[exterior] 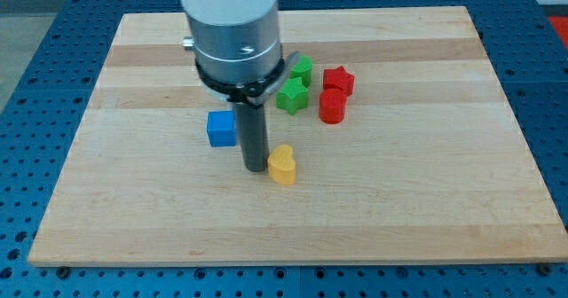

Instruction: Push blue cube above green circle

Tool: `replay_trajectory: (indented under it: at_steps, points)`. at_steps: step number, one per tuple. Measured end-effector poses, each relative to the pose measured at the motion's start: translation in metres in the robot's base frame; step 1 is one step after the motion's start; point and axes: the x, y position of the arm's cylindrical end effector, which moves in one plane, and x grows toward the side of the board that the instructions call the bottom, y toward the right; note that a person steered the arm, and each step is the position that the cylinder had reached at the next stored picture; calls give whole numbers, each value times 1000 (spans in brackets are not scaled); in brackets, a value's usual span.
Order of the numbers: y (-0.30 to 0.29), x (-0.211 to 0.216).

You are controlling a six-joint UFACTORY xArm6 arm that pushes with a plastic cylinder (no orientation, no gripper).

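The blue cube point(221, 129) sits flat on the pale wooden board point(426, 200), squarish with no clear long axis, one face toward the view's bottom, left of the rod. My tip point(256, 168), a bare rod holding nothing, rests just right of it, touching the yellow heart point(282, 165). Toward the view's top right, a green star point(291, 95) and a green block point(303, 69) partly hidden by the arm stand beside a red star point(338, 81) and red cylinder point(332, 106).

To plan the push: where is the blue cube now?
In the camera view the blue cube lies near the board's centre, just left of my tip, with the yellow heart to its lower right.
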Motion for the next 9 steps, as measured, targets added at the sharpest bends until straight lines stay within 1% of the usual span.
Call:
replay_trajectory:
  at_steps: [2, 4, 7, 9]
  points:
    - [57, 1]
    - [83, 36]
    - [160, 37]
    - [168, 22]
